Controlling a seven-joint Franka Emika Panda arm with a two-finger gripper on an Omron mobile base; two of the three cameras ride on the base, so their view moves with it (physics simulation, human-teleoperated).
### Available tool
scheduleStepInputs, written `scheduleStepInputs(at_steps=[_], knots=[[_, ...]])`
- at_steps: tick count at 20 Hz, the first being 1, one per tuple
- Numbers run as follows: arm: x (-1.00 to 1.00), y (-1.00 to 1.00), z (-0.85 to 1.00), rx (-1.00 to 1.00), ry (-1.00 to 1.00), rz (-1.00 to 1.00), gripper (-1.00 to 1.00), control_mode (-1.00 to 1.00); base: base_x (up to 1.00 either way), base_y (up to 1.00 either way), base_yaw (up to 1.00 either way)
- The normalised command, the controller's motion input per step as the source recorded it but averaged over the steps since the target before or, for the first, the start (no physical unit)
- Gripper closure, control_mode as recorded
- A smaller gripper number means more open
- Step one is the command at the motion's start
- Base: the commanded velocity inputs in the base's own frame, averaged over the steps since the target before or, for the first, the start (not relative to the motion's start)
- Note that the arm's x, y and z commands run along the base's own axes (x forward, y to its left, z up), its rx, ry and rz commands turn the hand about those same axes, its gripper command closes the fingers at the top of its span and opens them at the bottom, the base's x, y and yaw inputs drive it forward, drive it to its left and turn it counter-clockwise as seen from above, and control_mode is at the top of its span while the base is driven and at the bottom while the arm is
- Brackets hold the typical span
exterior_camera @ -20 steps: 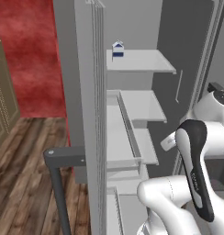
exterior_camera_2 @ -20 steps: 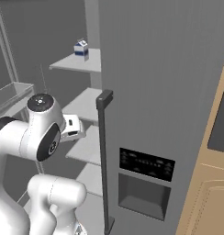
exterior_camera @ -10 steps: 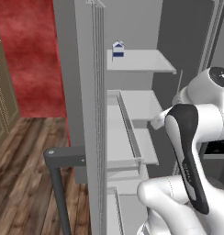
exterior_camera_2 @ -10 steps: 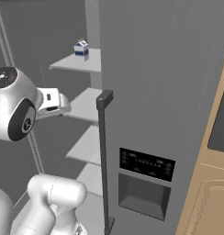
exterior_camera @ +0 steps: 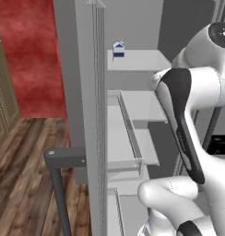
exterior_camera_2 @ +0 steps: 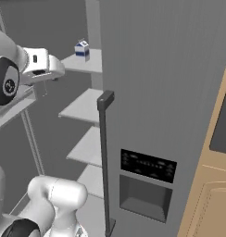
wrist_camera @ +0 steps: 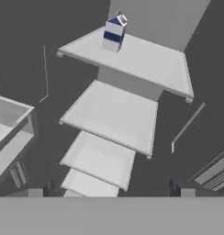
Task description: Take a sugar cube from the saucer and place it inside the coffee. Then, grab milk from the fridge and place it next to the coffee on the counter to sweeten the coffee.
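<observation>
Claw (wrist_camera: pixel 111 188) open, aimed at milk (wrist_camera: pixel 113 33) on fridge shelf (wrist_camera: pixel 146 62).

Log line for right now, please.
stage: reaching into open fridge | gripper: open, holding nothing | milk: upright on top shelf

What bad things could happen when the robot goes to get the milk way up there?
The milk stands alone about halfway back on the fridge's top shelf, so a nudge from the open gripper might tip it over. The arm also has to reach past the lower shelves and the door bins, so it could bump one on the way.
</observation>
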Motion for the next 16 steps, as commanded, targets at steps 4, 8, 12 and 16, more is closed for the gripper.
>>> scheduleStepInputs(at_steps=[4,8,12,16], knots=[[0.74,0.06,0.76,0.01,-0.16,-0.14,-1.0,-1.0,0.0,0.0,0.0],[1.0,0.01,-0.19,0.13,-0.15,-0.14,-1.0,-1.0,0.0,0.0,0.0],[0.99,0.01,-0.43,0.23,-0.16,-0.14,-1.0,-1.0,0.0,0.0,0.0],[0.96,0.07,-0.3,0.27,-0.16,-0.11,-1.0,-1.0,0.0,0.0,0.0]])
